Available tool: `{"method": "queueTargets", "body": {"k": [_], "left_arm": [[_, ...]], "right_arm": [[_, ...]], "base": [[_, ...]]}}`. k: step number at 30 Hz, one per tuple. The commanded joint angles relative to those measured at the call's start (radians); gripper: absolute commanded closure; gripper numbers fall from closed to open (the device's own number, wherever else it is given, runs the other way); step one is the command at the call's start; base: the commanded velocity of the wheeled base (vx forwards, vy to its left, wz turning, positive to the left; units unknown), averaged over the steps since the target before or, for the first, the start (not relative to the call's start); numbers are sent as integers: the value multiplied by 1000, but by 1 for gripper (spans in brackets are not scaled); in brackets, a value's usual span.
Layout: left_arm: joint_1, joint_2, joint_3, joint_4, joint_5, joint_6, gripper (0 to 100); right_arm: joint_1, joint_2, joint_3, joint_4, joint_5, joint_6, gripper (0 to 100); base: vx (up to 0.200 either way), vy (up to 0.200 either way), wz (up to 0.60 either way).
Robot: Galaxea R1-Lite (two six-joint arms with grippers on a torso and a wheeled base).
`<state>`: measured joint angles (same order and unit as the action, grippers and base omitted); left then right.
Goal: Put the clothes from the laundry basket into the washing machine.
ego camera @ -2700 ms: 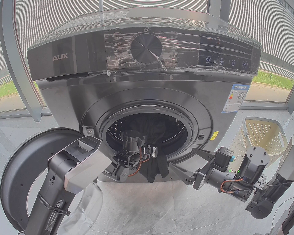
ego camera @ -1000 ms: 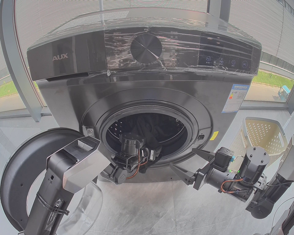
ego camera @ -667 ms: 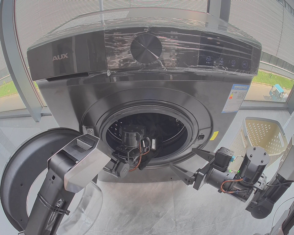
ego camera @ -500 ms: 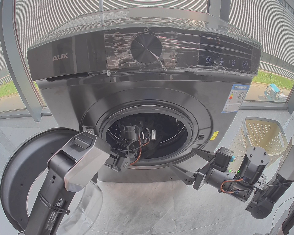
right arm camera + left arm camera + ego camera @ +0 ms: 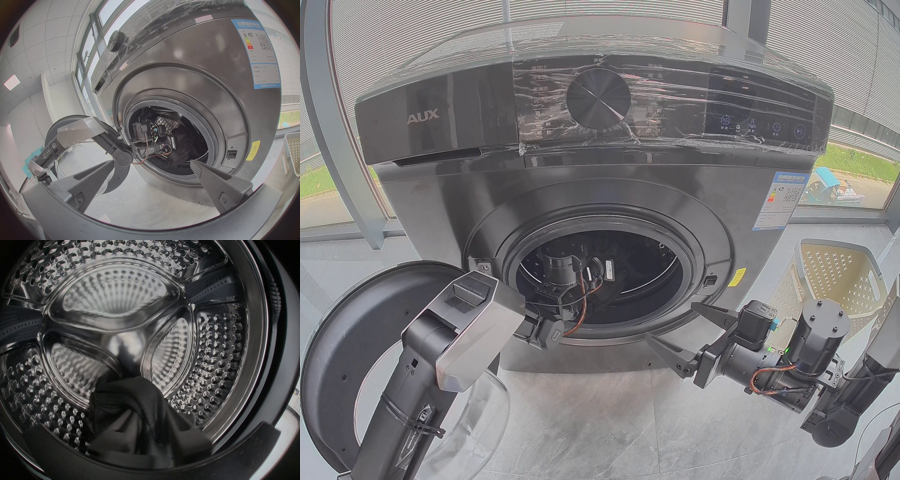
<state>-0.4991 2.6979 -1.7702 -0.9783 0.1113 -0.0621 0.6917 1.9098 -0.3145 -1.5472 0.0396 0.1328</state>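
Glass-walled room: black garment point(image 5: 137, 418) is seen inside washing machine point(image 5: 600, 187).
Right gripper point(image 5: 671, 320) is held spread; energy label point(image 5: 780, 200) is attached.

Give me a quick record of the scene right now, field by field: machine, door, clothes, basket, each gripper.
washing machine: front-loader, dead ahead
door: open, swung left
black garment: inside the drum, at its lower front
laundry basket: on the floor, right of the machine
left gripper: inside the drum opening
right gripper: open, empty, outside, lower right of the opening
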Motion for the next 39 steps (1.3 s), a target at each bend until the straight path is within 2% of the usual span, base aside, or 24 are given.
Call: {"method": "queueTargets", "body": {"k": [1,3,4,5,6,9,16,24,25,32,36,39], "left_arm": [[-9,-43,101,12,-13,-5,0],[-10,-72,160,20,-22,-4,0],[-13,-105,245,44,-55,-2,0],[-13,-105,245,44,-55,-2,0],[-16,-121,308,52,-81,-1,0],[-18,-121,353,53,-88,7,0],[-15,-78,350,52,-91,35,0],[-9,-16,256,49,-82,35,0],[-9,-16,252,50,-82,35,100],[-7,-26,221,49,-79,31,100],[1,-30,155,52,-68,12,100],[17,-18,54,50,-36,-2,100]], "right_arm": [[0,0,2,-1,0,1,0],[0,0,2,-1,0,1,0],[2,0,2,-1,0,-1,0],[2,0,2,-1,0,-1,0],[2,0,2,1,0,-1,0],[2,0,3,1,0,-1,0],[2,0,3,-1,0,-1,0],[2,0,3,-1,0,1,0],[2,0,3,-1,0,1,0],[2,2,2,-1,0,1,0],[3,0,2,1,0,1,0],[3,0,2,-1,0,1,0]], "base": [[0,0,0],[0,0,0],[0,0,0],[0,0,0],[0,0,0],[0,0,0],[0,0,0],[0,0,0],[0,0,0],[0,0,0],[0,0,0],[0,0,0]]}}
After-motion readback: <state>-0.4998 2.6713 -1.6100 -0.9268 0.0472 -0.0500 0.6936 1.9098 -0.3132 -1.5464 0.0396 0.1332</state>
